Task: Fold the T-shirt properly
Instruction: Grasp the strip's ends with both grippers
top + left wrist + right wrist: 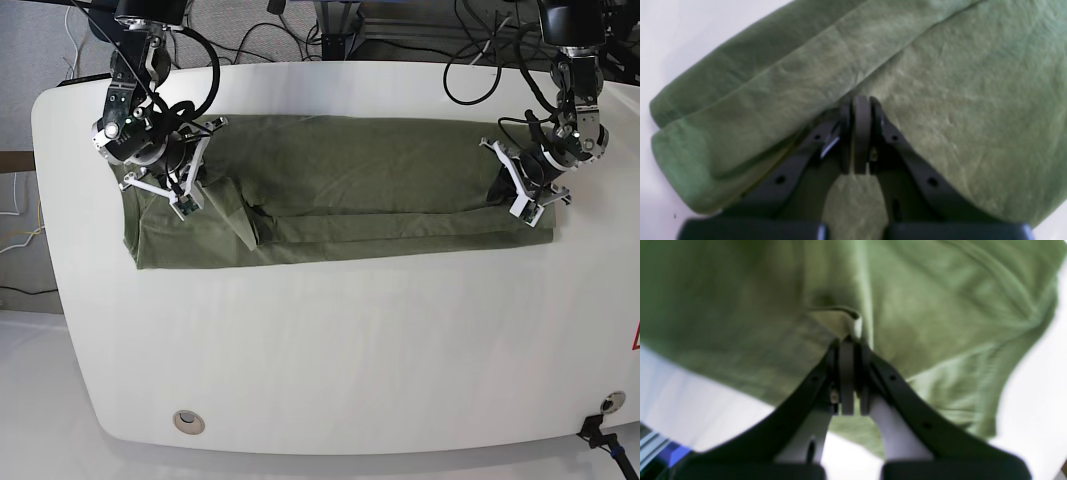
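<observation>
Across the far half of a white, rounded surface (330,350) lies an olive-green T-shirt (340,190), folded lengthwise into a long band that runs from side to side in the base view, with layered edges showing along its near side. At the end on that view's left, the cloth bunches into creases. The right tool (170,170) sits low over this bunched end; its wrist view shows the two dark jaws pressed together with a small raised fold of green fabric at their tips, so it appears to pinch the T-shirt (923,323). The right tool's tips are seen there against the green cloth. At the opposite end, the left tool (530,185) hovers over the band's short edge. Its wrist view shows the left tool (858,100) with jaws closed tight, tips over a crease where one layer of T-shirt (973,100) overlaps another; whether cloth is caught between them cannot be told. Dark cables (480,60) trail beyond the far edge of the surface.
</observation>
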`<state>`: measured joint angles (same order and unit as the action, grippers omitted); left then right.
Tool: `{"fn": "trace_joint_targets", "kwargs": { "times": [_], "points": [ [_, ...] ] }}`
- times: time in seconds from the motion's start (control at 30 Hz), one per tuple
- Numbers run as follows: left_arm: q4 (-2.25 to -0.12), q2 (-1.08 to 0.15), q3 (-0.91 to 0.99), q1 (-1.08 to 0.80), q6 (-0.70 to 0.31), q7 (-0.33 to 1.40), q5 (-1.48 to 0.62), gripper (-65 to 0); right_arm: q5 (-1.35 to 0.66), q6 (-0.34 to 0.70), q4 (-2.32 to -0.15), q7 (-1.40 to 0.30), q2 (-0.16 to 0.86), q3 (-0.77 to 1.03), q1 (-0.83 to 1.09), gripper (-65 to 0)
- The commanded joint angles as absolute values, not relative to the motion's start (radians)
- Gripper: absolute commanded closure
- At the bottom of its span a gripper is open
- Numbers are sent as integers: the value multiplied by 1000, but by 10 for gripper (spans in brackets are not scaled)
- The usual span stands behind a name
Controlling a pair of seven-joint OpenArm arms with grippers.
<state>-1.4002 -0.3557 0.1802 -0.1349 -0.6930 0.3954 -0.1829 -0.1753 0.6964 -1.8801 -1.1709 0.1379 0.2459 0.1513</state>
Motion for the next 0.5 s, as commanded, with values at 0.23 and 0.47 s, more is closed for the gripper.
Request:
{"fn": "trace_joint_targets", "kwargs": {
  "times": [0.23,0.47],
  "points": [
    [-1379,-374,185,-125,-691,378,-196,0,-392,698,-1897,-1161,321,228,216,0],
    [-1379,-375,185,-125,-691,378,-196,0,-463,698,-1897,-1161,401,171,225,-224]
  ]
}}
